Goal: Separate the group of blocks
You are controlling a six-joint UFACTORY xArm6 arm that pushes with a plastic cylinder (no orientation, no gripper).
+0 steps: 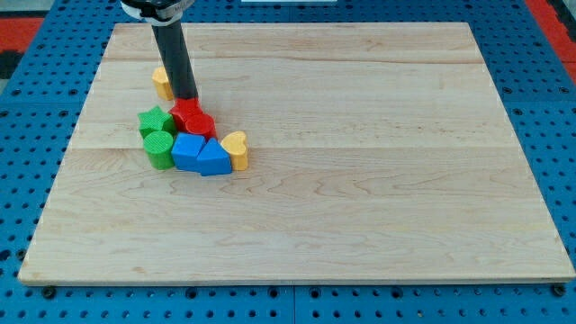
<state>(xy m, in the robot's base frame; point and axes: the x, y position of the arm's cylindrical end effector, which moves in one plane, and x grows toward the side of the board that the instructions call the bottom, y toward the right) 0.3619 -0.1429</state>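
Nearest the camera, two blue blocks, one square (185,151) and one triangular (214,159), front a tight cluster on the wooden bench (360,180), at the view's left. Taking the blue triangle as landmark: a yellow heart (237,149) touches its right side, a green cylinder (158,148) sits left, a green star (154,120) beyond that, and red blocks (193,118) lie behind. My tip (185,96) rests at the reds' far edge, beside a lone yellow block (162,83). There is no pincer. The blocks look light, rigid and easy to slide; I judge pushing into a seam between neighbours best.
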